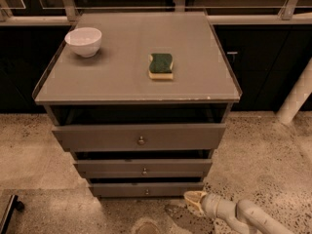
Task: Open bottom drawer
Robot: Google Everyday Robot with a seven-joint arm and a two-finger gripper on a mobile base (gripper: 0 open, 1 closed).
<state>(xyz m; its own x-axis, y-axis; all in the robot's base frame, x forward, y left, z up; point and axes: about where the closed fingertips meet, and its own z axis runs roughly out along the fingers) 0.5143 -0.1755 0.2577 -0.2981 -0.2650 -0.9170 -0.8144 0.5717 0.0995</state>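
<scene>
The grey cabinet (136, 91) has three drawers. The bottom drawer (117, 189) is the lowest and slimmest front, with a small round metal knob (146, 192) at its middle. It sits close to the floor, about in line with the drawer above. My gripper (193, 202) is low at the bottom right, just off the bottom drawer's right end and a little in front of it, pointing left. It is to the right of the knob and does not touch it.
A white bowl (84, 41) and a green-and-yellow sponge (161, 66) lie on the cabinet top. The top drawer (97, 137) and middle drawer (107, 168) sit above. A white post (296, 95) stands at the right. A dark object (7, 212) is at bottom left.
</scene>
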